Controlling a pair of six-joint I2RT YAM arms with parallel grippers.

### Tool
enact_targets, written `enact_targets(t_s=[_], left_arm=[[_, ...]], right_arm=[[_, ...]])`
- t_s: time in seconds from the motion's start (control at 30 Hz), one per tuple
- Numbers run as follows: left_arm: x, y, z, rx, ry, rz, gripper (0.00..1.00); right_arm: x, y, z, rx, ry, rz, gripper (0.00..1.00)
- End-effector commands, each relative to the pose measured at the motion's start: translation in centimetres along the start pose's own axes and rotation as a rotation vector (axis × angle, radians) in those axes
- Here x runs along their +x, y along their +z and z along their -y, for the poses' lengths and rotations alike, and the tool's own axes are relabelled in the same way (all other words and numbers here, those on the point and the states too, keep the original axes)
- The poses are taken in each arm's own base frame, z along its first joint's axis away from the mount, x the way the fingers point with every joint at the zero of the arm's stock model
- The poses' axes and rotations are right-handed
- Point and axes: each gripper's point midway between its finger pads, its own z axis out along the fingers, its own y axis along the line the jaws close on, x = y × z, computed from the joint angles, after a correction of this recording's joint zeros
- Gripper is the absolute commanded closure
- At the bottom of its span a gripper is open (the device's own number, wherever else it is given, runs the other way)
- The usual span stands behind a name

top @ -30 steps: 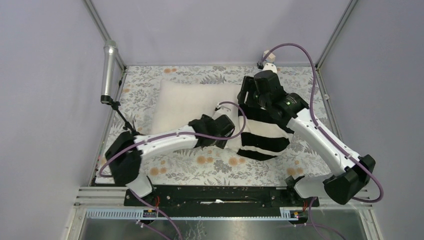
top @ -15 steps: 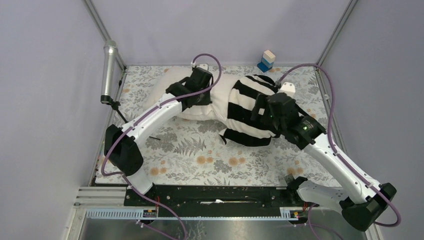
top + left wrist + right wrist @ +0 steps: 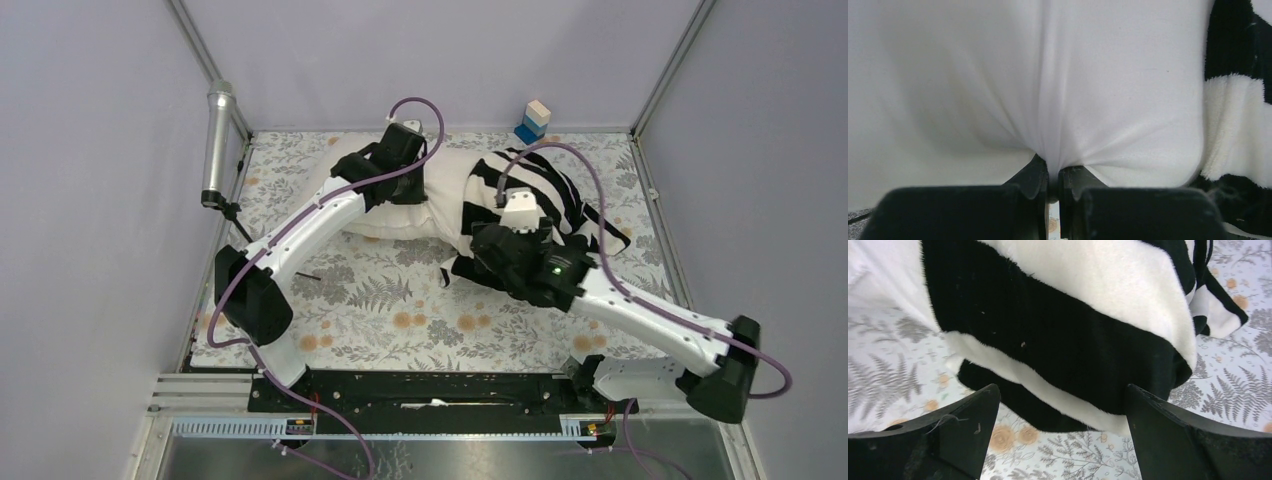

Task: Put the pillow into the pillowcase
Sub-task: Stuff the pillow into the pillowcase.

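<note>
The job is partway through the stuffing step. The pillow (image 3: 440, 197) lies on the table (image 3: 400, 320), and the pillowcase (image 3: 565, 190) is drawn over the pillow's right end only. The pillow's left portion is bare.

The left gripper (image 3: 1053, 172) sits at the pillow's bare left part. Its fingers are pinched tight on a fold of the cream fabric, which puckers into creases running away from the grip. The right gripper (image 3: 1062, 390) hangs over the pillow's covered right end, at the near edge of the striped cloth. Its fingers are spread wide and hold nothing.

The next move probably falls to the right arm. It would need to come down, close on the sleeve's open hem, and draw that hem toward the pillow's bare left end while the left grip holds the pillow steady or feeds it in. Where the hem runs is hard to tell, because the cloth is bunched.

The pillow looks plump, smooth and plain off-white. The pillowcase is plush, with wide black and white bands. It hangs limp and rumpled, and loose folds spill beyond the pillow's right end.
</note>
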Motion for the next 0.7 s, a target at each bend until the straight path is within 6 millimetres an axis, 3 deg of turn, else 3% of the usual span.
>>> enact_targets(t_s=[0.0,0.1,0.13,0.17,0.2,0.23,0.3,0.5,0.6,0.67], left_arm=[[-6.5,-4.5,3.5,0.158,-0.014,0.207,1.00],[-6.4,-5.4,4.3,0.177,0.036,0.219,1.00],[-6.0,-5.7,4.9,0.193,0.065,0.223,1.00],[-6.1,-6.4,5.5,0.207,0.082,0.246,1.00],[-6.3,-7.2,6.1,0.224,0.099,0.268,1.00],[-6.5,-8.1,6.7,0.234,0.117,0.288,1.00],[-7.0,-10.3,7.7,0.246,0.150,0.328,1.00],[-8.4,-19.1,12.0,0.380,0.216,0.464,1.00],[-9.3,-22.1,12.8,0.421,0.180,0.480,1.00],[-9.8,-22.4,12.4,0.399,0.149,0.463,1.00]], right_arm=[[-0.9,2.7,0.2,0.152,-0.068,0.065,0.00],[-1.2,4.7,1.0,0.218,-0.068,0.044,0.02],[-1.8,5.6,1.1,0.206,-0.040,0.035,0.12],[-2.7,6.0,0.8,0.180,-0.028,0.045,0.28],[-4.0,5.8,0.5,0.159,-0.019,0.072,0.58],[-5.6,5.2,0.4,0.147,-0.010,0.101,0.79],[-9.2,3.3,0.3,0.123,0.000,0.155,0.99],[-18.8,-5.2,2.1,0.003,0.042,0.293,1.00],[-21.4,-8.4,1.8,-0.096,0.025,0.302,1.00],[-21.9,-8.9,0.1,-0.181,-0.017,0.267,1.00]])
